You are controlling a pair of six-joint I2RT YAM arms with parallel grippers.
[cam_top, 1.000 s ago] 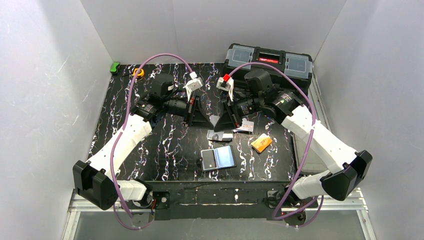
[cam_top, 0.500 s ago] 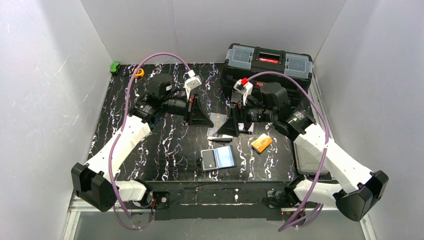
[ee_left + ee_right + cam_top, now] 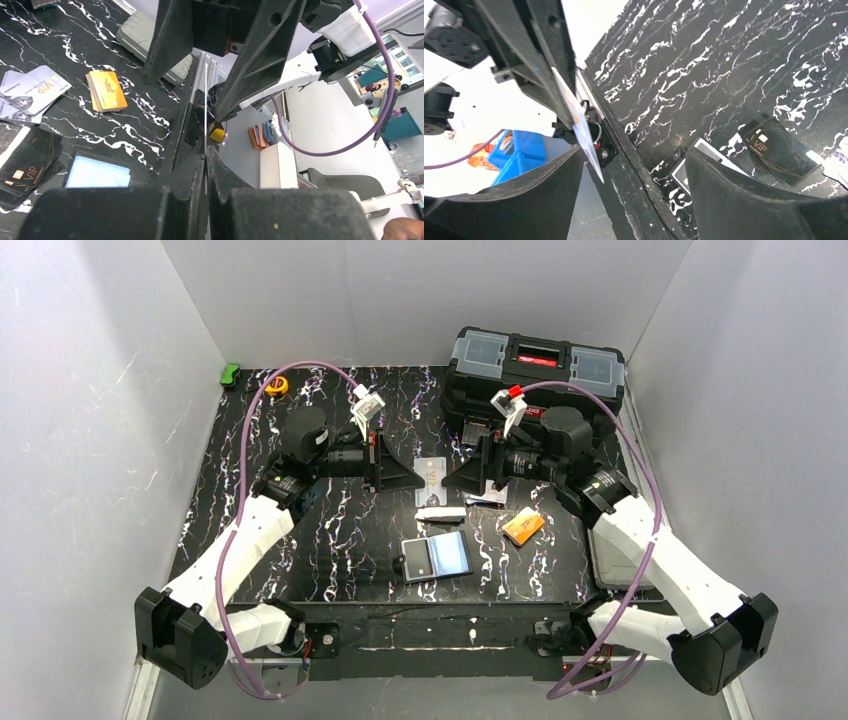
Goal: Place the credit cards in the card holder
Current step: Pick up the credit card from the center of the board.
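The task looks barely begun. The card holder (image 3: 437, 557) lies open on the table (image 3: 330, 530) near its 6 o'clock edge, bluish sleeve up; whether any card is already inside I cannot tell. The left gripper (image 3: 205, 152) is pinched on one pale credit card (image 3: 432, 471), held off the table at 12 o'clock from the holder. The right gripper (image 3: 634, 160) faces it with its jaws spread wide and empty. An orange stack (image 3: 523, 526) lies at 2 o'clock from the holder and the silver cards (image 3: 488, 496) at 1 o'clock, all unfiled.
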